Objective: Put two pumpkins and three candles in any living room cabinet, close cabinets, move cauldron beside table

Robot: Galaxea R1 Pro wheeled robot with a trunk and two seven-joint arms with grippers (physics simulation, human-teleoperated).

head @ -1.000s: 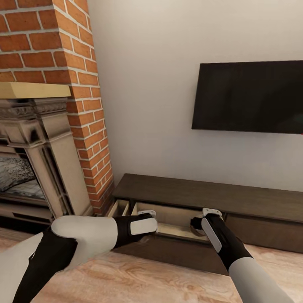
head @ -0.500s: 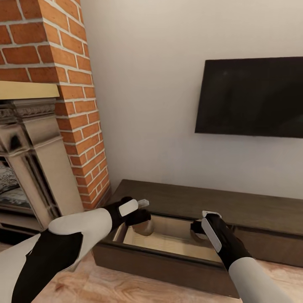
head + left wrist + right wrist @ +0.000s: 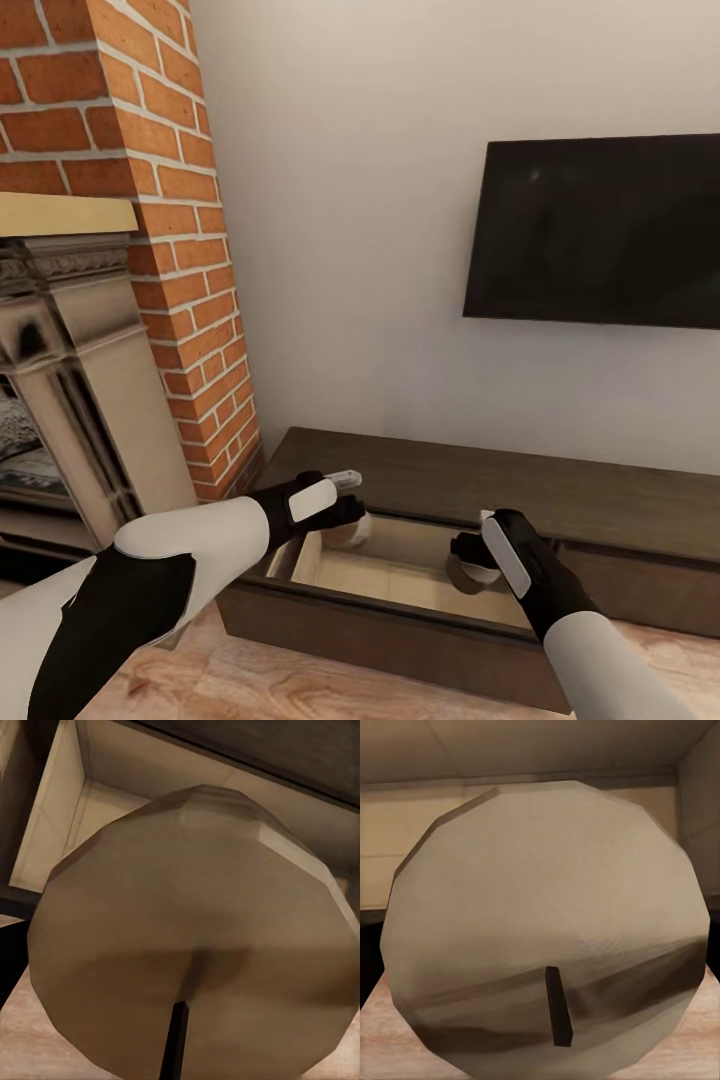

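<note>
The cabinet is a long, low dark-brown unit against the wall, with its left drawer pulled out and showing a pale tan interior. My left gripper is shut on a tan candle above the drawer's left end. In the left wrist view this candle looms close, its dark wick pointing at the camera and the drawer's corner behind it. My right gripper is shut on a second candle, low over the drawer's right part. The right wrist view looks at that candle end-on. No pumpkins, cauldron or table are in view.
A brick chimney and an ornate stone fireplace stand close on the left. A black TV hangs on the wall above the cabinet. The drawer's dark front panel stands out over the wooden floor.
The whole view shifted as the camera moved closer. My left arm rose with its candle over the drawer's left end. My right gripper sank a little toward the drawer with its candle.
</note>
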